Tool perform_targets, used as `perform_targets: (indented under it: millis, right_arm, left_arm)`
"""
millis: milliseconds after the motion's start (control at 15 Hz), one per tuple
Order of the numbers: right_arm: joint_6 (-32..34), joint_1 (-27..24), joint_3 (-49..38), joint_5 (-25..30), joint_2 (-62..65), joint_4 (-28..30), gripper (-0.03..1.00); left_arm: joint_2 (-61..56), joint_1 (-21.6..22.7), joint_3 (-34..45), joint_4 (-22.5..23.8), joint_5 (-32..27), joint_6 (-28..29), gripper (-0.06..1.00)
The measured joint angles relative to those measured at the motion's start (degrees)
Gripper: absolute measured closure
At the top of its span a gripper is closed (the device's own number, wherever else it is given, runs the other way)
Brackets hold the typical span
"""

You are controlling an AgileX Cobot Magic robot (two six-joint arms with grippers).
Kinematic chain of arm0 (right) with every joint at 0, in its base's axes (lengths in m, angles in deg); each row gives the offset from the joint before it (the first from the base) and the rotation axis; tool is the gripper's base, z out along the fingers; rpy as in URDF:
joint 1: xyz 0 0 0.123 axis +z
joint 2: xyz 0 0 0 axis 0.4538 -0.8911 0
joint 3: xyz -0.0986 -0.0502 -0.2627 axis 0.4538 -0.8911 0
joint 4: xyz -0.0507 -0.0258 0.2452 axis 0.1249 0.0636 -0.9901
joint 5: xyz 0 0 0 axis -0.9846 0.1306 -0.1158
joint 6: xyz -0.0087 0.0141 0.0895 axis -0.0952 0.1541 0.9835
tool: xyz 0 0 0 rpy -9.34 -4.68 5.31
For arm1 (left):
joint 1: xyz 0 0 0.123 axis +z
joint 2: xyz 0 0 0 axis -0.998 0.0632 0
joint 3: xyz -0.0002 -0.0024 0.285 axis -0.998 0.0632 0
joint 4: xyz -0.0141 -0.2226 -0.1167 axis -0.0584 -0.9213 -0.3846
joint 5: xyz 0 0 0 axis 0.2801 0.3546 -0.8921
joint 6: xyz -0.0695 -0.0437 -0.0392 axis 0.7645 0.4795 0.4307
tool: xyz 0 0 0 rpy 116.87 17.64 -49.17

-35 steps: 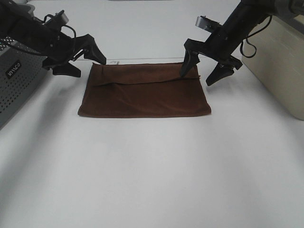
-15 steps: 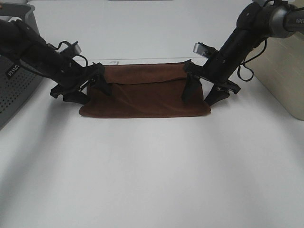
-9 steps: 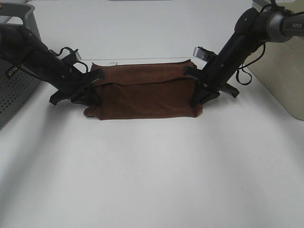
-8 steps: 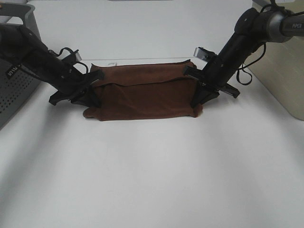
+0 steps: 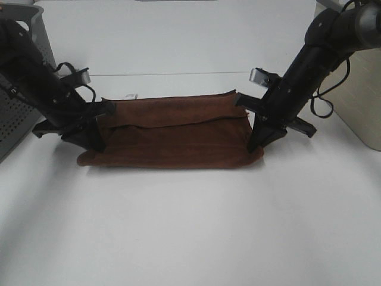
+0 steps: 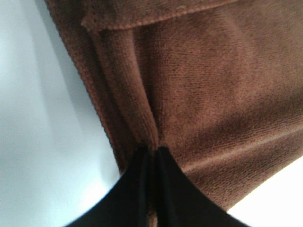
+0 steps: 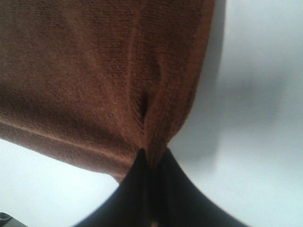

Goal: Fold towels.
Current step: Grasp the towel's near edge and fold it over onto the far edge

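Towel (image 5: 172,137), reddish-brown and folded, is stretched across the middle of the white table (image 5: 190,232). Its left end is pinched by the left gripper (image 5: 95,138) and its right end by the right gripper (image 5: 256,142).

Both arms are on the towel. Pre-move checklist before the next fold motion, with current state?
1. Left gripper shut on towel: ok, cloth pinched between closed fingers.
2. Right gripper shut on towel: ok, same pinch.
3. All layers caught in each pinch: cannot tell.
4. Towel spread between the grippers, no bunching: ok, it spans straight, with its near edge on the table.
5. Table in front of towel free: ok, bare in the high view.
6. Clearance to grey bin and beige box: cannot tell. The left gripper overlaps the bin in the high view. The box looks apart from the right gripper.
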Motion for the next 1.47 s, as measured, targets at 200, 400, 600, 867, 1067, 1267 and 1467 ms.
perform_targets:
  millis: [200, 400, 600, 867, 1067, 1267, 1467]
  right_arm:
    - [-2.52, 2.69, -13.06, -6.3, 5.04, -1.89, 0.97]
    - [-2.86, 2.92, -13.35, -6.99, 7.22, -2.52, 0.97]
    - [-2.98, 2.92, -7.96, -6.53, 7.79, -2.46, 0.97]
    - [-1.2, 2.92, 4.41, -6.47, 4.76, -0.8, 0.97]
    - [0.57, 2.92, 12.95, -6.53, -0.8, 0.57, 0.97]
    - [0.63, 2.92, 15.24, -8.14, -4.98, 0.57, 0.96]
    - [0.63, 2.92, 15.24, -10.14, -6.25, 0.57, 0.61]
  left_arm:
    - [-3.84, -0.06, 9.8, 0.46, -0.29, -0.46, 0.92]
    - [-5.27, -0.06, 9.63, 0.63, -1.78, -0.69, 0.92]
    - [-5.5, 0.69, 3.61, 0.8, -2.98, 2.58, 0.92]
    - [-4.47, 2.81, -6.7, 0.97, -2.58, 7.16, 0.92]
    - [0.0, 2.98, -11.8, 1.15, 1.38, 7.51, 0.92]
    - [4.24, 2.98, -13.75, 1.55, 5.84, 7.51, 0.83]
    - [5.84, 2.98, -13.92, 1.95, 8.02, 6.88, 0.33]
